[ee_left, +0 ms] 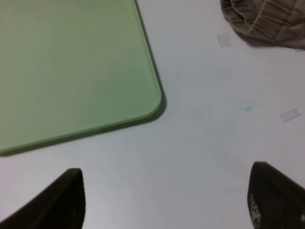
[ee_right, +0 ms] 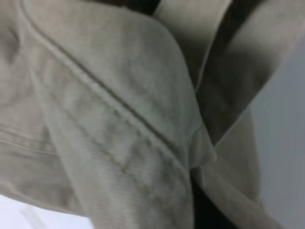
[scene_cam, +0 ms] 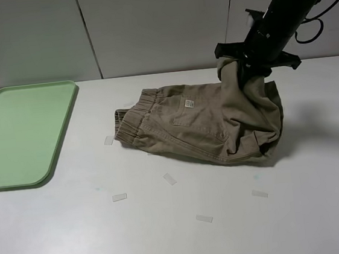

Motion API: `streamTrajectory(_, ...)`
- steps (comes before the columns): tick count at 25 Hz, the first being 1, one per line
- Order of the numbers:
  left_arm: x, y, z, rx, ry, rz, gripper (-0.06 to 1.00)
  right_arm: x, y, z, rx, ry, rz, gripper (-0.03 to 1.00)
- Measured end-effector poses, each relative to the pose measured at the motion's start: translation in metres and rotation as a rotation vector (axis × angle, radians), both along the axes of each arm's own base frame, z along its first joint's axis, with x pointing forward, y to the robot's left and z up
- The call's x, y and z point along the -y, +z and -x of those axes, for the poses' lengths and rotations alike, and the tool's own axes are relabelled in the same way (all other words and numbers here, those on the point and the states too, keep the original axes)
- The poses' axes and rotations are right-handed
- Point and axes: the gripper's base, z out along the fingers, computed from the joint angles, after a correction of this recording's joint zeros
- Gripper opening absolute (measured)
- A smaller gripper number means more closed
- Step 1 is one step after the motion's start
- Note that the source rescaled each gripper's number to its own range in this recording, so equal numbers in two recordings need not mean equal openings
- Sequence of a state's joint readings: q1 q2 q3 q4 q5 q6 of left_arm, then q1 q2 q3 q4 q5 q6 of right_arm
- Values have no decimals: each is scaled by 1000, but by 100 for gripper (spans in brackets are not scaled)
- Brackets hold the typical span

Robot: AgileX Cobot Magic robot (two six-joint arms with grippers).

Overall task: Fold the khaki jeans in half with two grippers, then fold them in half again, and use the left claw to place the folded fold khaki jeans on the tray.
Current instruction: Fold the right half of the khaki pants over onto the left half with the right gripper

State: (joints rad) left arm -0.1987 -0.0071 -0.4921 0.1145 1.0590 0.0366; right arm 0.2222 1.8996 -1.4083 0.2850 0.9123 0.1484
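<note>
- Khaki jeans (scene_cam: 199,124) lie crumpled on the white table (scene_cam: 169,236). One leg end is pulled up into the right gripper (scene_cam: 240,71), and the rest sags away below it and towards the tray side.
- A small white label (scene_cam: 188,103) sits on the cloth just under the gathered waistband (scene_cam: 135,121). It carries dark marks, too small to read.
- The right arm (scene_cam: 284,6) slants down from the far right corner. Its black wrist ends over the bunched leg end.
- The right gripper seems clamped on the cloth, as the fabric rises to it in a peak. Its fingertips are buried in the folds, so I judge this only from that lift.
- The right wrist view is filled with khaki cloth and a stitched seam (ee_right: 119,119), a close detail the high camera does not give.
- The left gripper (ee_left: 167,198) shows only in its own wrist view. Its two dark fingertips (ee_left: 66,200) are spread wide over bare table and hold nothing.
- Ahead of those fingertips lies a rounded corner of the pale green tray (ee_left: 71,62), with the waistband further off to one side.
- Small clear tape pieces (scene_cam: 119,197) dot the table on the near side of the jeans.
</note>
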Motion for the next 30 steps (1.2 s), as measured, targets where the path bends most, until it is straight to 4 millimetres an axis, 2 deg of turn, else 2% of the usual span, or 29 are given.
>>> streamTrajectory(5, -1, 0, 0, 1, 5, -7, 73, -2, 12, 1, 40, -23, -42, 6)
streamTrajectory(8, -1, 0, 0, 2, 6, -8, 73, 5, 19, 4, 44, -3, -3, 6)
streamTrajectory(16, -1, 0, 0, 3, 7, -10, 73, 16, 33, 29, -112, 61, 96, 6)
streamTrajectory(19, -1, 0, 0, 3, 7, -10, 73, 16, 35, 33, -150, 70, 102, 6)
streamTrajectory(27, -1, 0, 0, 3, 7, -10, 73, 12, 36, 35, -154, 103, 82, 6)
streamTrajectory(30, -1, 0, 0, 5, 7, -10, 73, -1, 37, 37, -148, 120, 36, 6)
